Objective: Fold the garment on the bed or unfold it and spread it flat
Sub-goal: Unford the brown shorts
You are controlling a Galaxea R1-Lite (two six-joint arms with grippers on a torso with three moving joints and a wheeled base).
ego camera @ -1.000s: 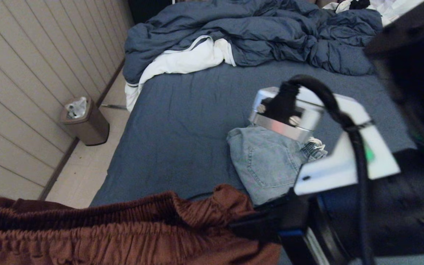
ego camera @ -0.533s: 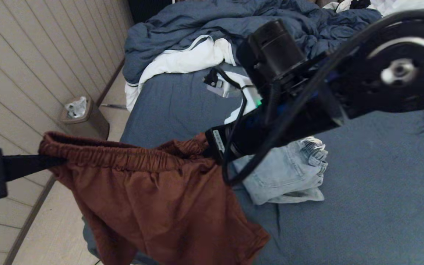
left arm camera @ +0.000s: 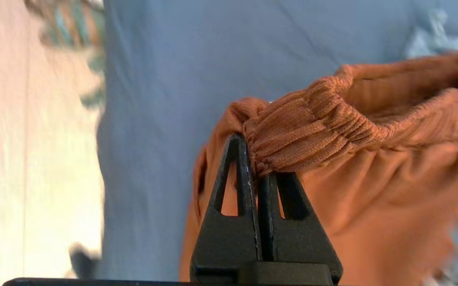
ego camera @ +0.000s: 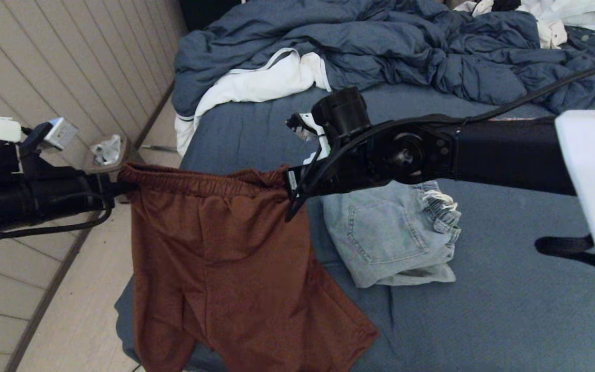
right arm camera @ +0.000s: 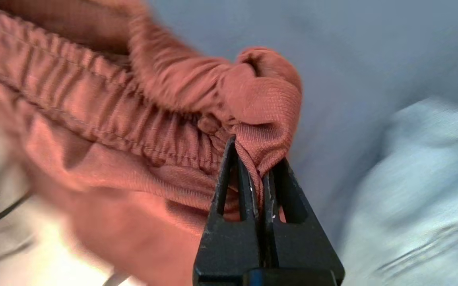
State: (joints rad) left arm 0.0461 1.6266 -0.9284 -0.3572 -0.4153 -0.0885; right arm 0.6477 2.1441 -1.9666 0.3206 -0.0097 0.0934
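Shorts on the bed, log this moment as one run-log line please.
left gripper shut on shorts waistband end | right gripper shut on other end | shorts hang over bed edge | jeans folded beside

The lower hems of the rust-brown shorts (ego camera: 225, 268) run off the head view's bottom edge, and the right arm (ego camera: 432, 152) covers the top of the folded jeans (ego camera: 390, 237). The small bin (ego camera: 106, 155) by the wall sits half behind the left arm (ego camera: 29, 196) — its contents too small to tell — while in the right wrist view the jeans are only a pale blur
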